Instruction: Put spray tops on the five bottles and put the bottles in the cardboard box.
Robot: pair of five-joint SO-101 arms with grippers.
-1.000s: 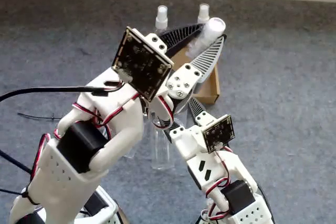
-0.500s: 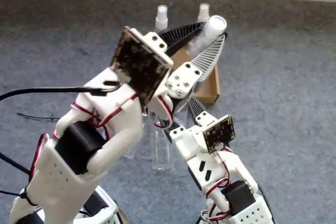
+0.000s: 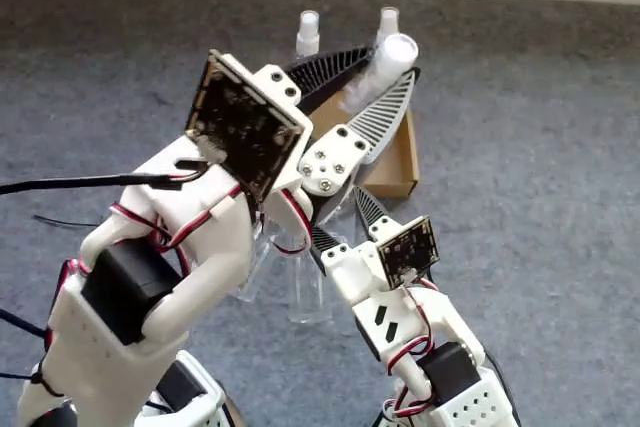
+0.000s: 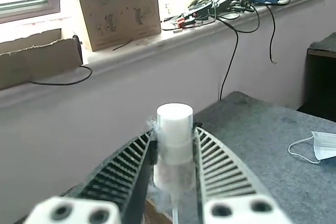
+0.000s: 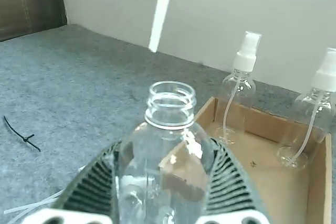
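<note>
Grey carpet (image 3: 540, 97) covers the table, pale wall behind, and we're right in the middle of a capping job. The small white plastic spray top (image 4: 174, 145) sits pinched between the ribbed black fingers of the left gripper (image 3: 388, 69), held up in the air on the box side and not yet over any bottle mouth. A thin dip tube trails beneath it.

Down low between the two arms, the right gripper (image 5: 167, 156) is clamped around the belly of a clear round plastic bottle (image 5: 170, 103), upright, its threaded neck open and waiting.

Handling, as I read it: that bottle looks empty, very light, thin-walled and slick. Squeeze hard and it will likely dent or pop out, so the grip on the widest part of the body, below the shoulder, seems right. The spray top looks rigid and featherweight; holding it by its collar keeps it square, but the floppy tube has to find the neck first.

Beyond them lies the shallow brown cardboard box (image 5: 262, 121), with two clear bottles already topped standing inside, one (image 5: 239, 85) beside the other (image 5: 315, 114). Two done by the look of it, this one in hand. A black cable tie (image 5: 21, 136) lies off on the carpet, well apart.
</note>
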